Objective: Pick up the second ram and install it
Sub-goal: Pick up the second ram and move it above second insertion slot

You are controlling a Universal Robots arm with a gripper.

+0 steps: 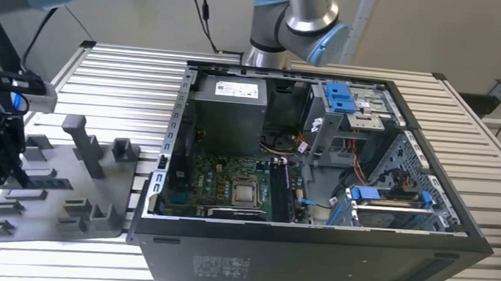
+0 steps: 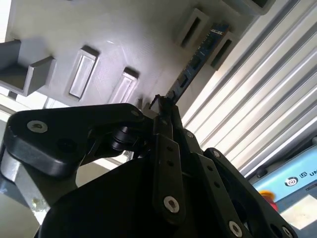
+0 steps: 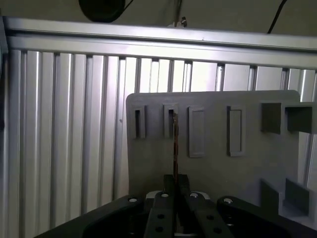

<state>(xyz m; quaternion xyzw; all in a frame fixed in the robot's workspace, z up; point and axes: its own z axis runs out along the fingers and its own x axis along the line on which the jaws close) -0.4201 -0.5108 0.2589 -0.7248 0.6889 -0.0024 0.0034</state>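
The gripper [image 3: 175, 187] is squeezed narrow on the second ram [image 3: 175, 146]. The ram stands on its thin edge over the grey holder plate [image 3: 218, 168]. Its far end is beside the slotted blocks near the plate's edge.

Second ram [image 2: 198, 62], thin dark board on edge on grey holder plate [image 2: 124, 34], one end in gripper [image 2: 163, 108]

hand [image 3: 175, 179] pinching ram [image 3: 175, 141], grey holder plate [image 3: 214, 171]
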